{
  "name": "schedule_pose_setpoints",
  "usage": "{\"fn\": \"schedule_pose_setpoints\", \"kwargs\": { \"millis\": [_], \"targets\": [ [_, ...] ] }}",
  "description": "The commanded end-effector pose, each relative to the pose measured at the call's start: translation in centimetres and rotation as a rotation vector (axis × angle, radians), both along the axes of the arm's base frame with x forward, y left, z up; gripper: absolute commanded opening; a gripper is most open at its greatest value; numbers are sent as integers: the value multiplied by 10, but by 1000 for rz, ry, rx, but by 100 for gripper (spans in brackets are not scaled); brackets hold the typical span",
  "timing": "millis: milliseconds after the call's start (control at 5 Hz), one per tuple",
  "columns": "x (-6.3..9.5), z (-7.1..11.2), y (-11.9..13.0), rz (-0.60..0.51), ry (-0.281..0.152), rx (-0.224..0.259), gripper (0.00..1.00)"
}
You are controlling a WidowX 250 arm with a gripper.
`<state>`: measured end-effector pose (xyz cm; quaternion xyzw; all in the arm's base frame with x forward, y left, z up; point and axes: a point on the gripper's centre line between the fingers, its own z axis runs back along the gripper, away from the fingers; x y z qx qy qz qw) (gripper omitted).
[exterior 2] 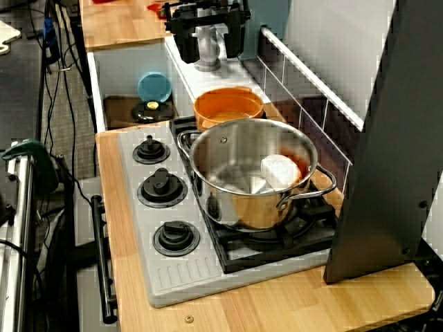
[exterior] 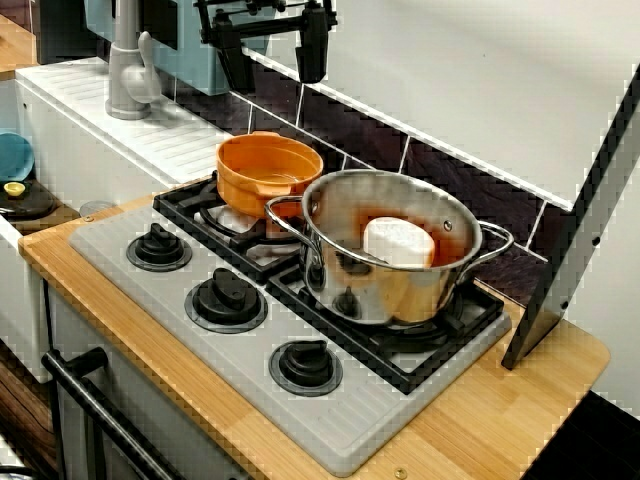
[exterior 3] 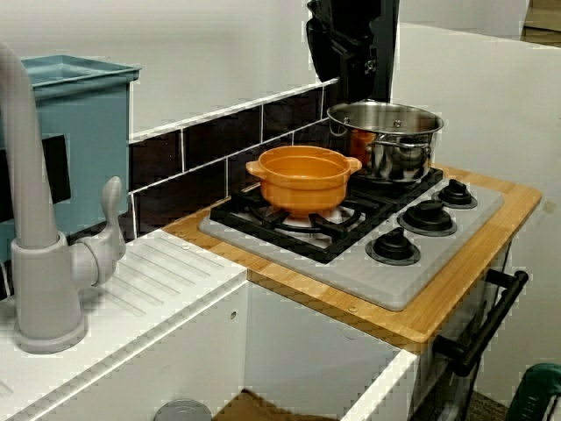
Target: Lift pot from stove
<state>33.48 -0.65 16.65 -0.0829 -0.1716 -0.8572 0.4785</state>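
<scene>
The small orange pot (exterior: pixel 268 172) (exterior 2: pixel 228 107) (exterior 3: pixel 302 175) sits upright on the back-left burner grate of the grey stove (exterior: pixel 360 410) (exterior 2: pixel 173 273) (exterior 3: pixel 412 281). It looks empty. My black gripper (exterior: pixel 273 55) (exterior 2: pixel 210 40) hangs well above the pot, slightly toward the knob side. Its two fingers are spread apart and hold nothing. In the side view the gripper (exterior 3: pixel 342 61) is a dark shape above the pots, and its fingers are hard to make out there.
A larger steel pot (exterior: pixel 390 250) (exterior 2: pixel 252 173) (exterior 3: pixel 386 136) holding a white object (exterior: pixel 398 240) stands right next to the orange pot. A grey faucet (exterior: pixel 125 60) (exterior 3: pixel 35 254) and sink lie beyond. A dark slanted panel (exterior 2: pixel 387 138) borders the stove's far end.
</scene>
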Motion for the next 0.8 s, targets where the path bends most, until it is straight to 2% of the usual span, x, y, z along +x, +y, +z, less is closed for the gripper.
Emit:
{"fn": "schedule_pose_setpoints", "kwargs": {
  "millis": [0,400,600],
  "targets": [
    [0,0,0,0,0,0,100],
    [-15,-8,17,-130,12,94,100],
    [-16,-11,27,-197,29,152,100]
  ]
}}
